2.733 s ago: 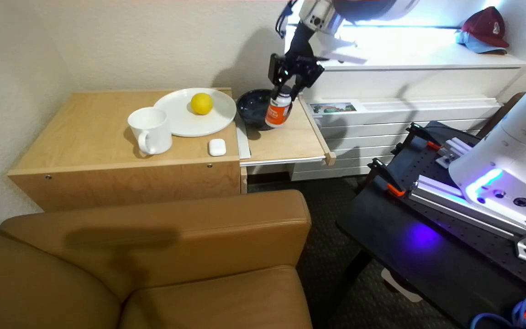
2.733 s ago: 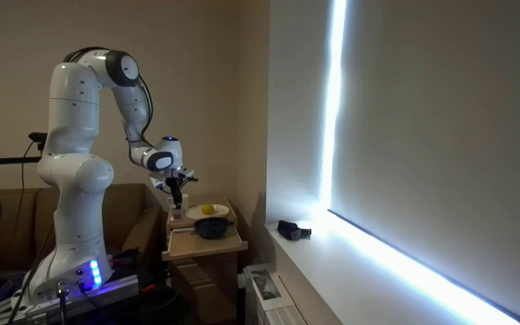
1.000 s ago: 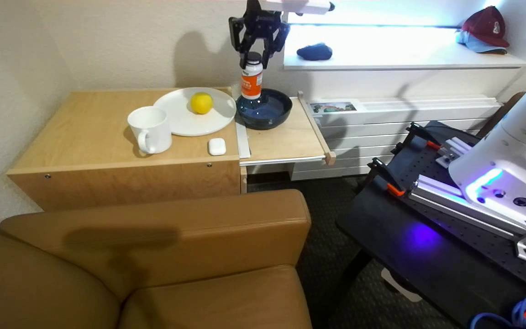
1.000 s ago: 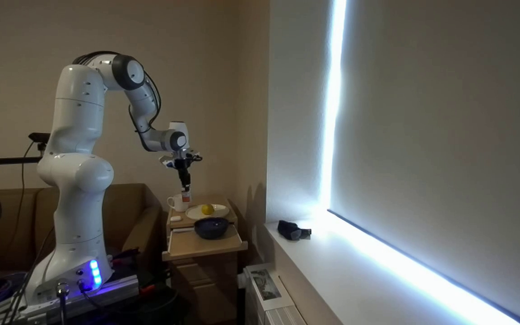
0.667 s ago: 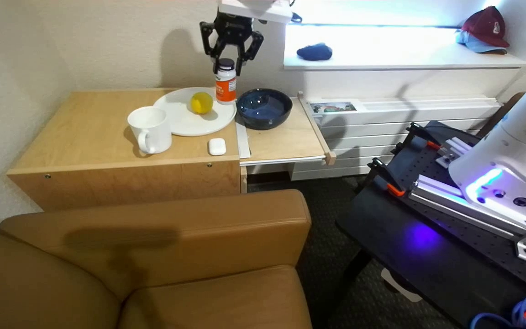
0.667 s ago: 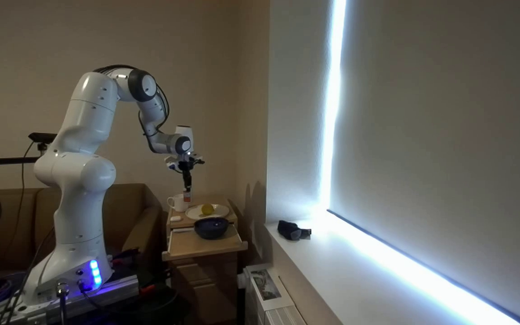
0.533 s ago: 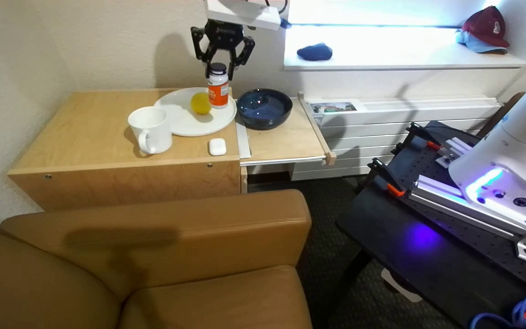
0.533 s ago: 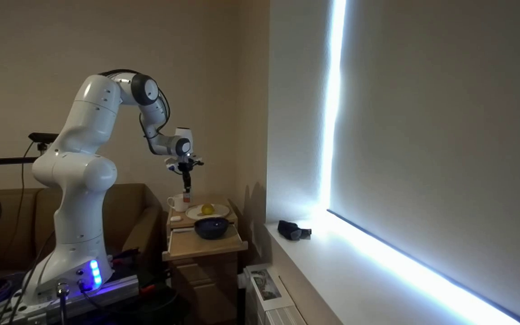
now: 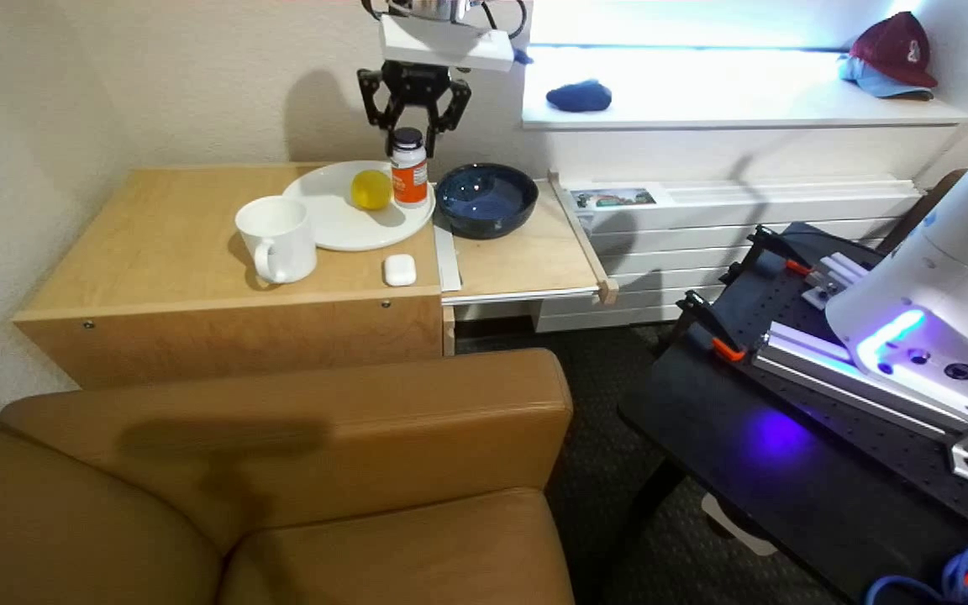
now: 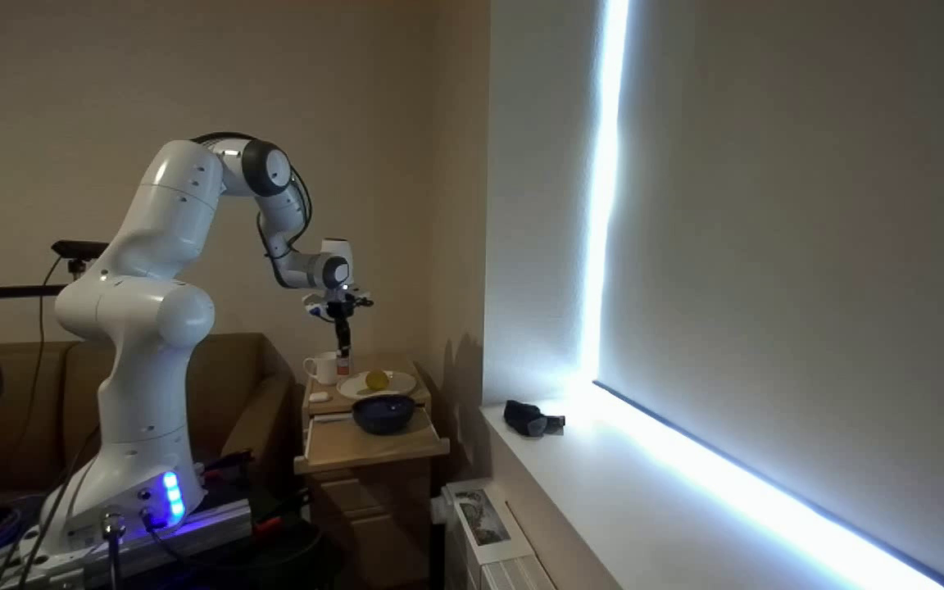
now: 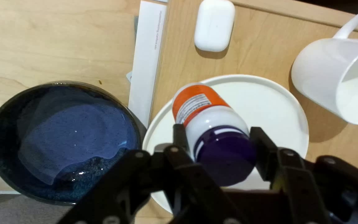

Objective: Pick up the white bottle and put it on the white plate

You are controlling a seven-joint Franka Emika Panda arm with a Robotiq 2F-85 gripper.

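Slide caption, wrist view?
Claw gripping the white bottle, white plate behind it, dark bowl at left, white mug at right.

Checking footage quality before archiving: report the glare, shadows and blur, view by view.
In both exterior views, glare washes out part of the windowsill; in an exterior view, a shadow falls on the sofa; in the wrist view, the dark bowl shows glints and the gripper looks slightly blurred.

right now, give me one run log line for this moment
gripper: holding white bottle | bottle: roughly upright, near rim of white plate, contact unclear | plate: yellow round object on it | release: not yet
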